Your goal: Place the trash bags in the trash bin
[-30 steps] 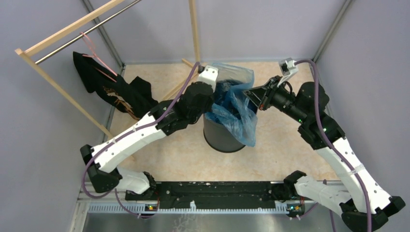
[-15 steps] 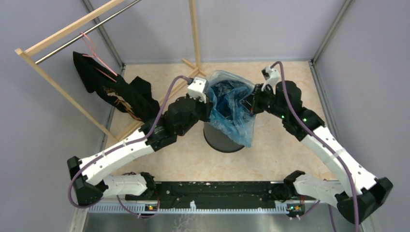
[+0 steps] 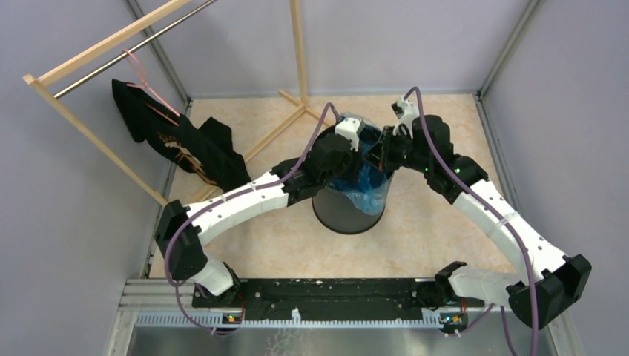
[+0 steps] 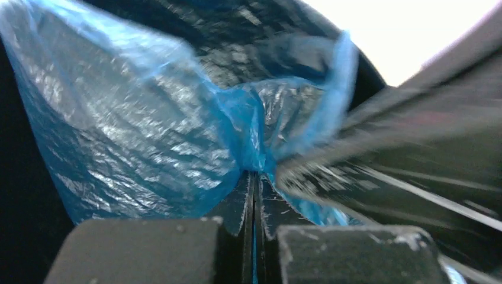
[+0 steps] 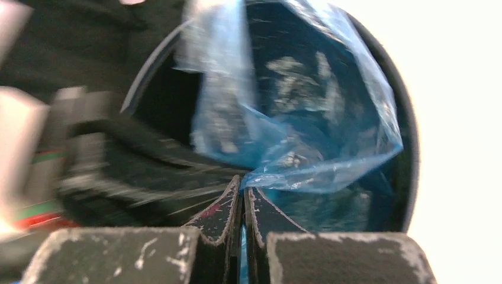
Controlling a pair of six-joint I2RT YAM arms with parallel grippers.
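Film of the trash bag (image 3: 367,187) sits mostly inside the trash bin (image 3: 343,216), which stands near the centre of the desk (image 3: 423,237). One fold drapes over the rim at about 5 o'clock. You have the left end effector (image 4: 253,192) pinched on a gathered twist of blue film, jaws together with only plastic between them. The right end effector (image 5: 243,200) is likewise clamped on an edge of the bag. Both meet over the bin mouth, the left entering from 9 o'clock and the right from 3 o'clock. My reading is that the double grip bunches the slippery film and steers it down past the rim. Judgement: insertion is well along but not complete. Expect the film to cling and spring back on release. The black garment (image 3: 178,144) on the wooden rack (image 3: 96,133), out at 9 o'clock, is well apart and uninvolved.
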